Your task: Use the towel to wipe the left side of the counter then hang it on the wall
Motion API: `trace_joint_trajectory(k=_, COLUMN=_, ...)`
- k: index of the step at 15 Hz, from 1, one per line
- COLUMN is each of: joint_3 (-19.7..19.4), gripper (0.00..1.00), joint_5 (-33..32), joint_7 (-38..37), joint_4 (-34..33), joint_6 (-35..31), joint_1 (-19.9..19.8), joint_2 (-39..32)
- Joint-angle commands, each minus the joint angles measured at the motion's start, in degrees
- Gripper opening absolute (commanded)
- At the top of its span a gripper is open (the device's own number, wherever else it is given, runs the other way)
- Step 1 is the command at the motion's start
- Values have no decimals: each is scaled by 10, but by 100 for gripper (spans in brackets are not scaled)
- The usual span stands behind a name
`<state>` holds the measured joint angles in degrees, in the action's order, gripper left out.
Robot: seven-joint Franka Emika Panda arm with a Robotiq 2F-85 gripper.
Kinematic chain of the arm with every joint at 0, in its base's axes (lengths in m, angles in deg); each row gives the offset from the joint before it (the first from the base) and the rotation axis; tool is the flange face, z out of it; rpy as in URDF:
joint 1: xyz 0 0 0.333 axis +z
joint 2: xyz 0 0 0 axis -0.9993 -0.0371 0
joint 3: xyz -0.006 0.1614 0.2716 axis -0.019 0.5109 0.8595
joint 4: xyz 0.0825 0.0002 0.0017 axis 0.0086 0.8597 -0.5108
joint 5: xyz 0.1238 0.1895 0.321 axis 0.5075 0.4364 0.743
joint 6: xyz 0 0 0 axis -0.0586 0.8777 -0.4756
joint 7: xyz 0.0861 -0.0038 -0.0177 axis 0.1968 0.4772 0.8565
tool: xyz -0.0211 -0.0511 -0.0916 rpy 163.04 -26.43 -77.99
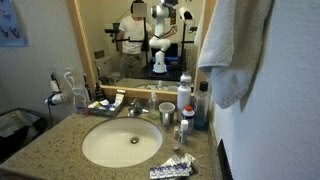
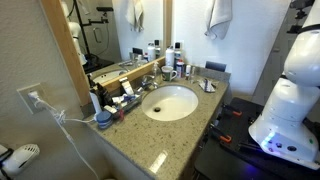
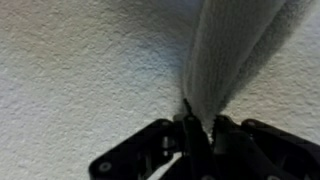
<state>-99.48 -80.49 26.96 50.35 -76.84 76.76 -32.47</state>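
Observation:
The pale grey-white towel (image 1: 235,50) hangs down the white stucco wall (image 1: 280,110) at the right of the counter (image 1: 40,150); it also shows in an exterior view (image 2: 218,15). In the wrist view my gripper (image 3: 200,130) is shut on a narrow bunch of the towel (image 3: 235,50), held close against the rough wall (image 3: 80,70). The speckled granite counter (image 2: 150,150) with its oval white sink (image 2: 170,103) lies below. The gripper itself is hidden in both exterior views.
Bottles, a cup (image 1: 166,113) and toiletries stand behind the sink by the wood-framed mirror (image 1: 85,50). A foil packet (image 1: 172,168) lies at the counter's front. A hair dryer (image 1: 57,95) hangs at the left. The robot base (image 2: 290,100) stands beside the vanity.

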Motion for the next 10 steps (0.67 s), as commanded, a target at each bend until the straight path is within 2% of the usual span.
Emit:
trace_joint_trajectory(k=1, joint_3=-3, gripper=2, joint_5=12, joint_7=4, joint_4=-5, joint_6=-6, joint_1=-7, joint_2=-1)
trace_joint_trajectory(k=10, joint_3=-2, gripper=2, joint_5=17, joint_7=-1, joint_4=23, joint_6=-4, joint_1=-9, joint_2=8)
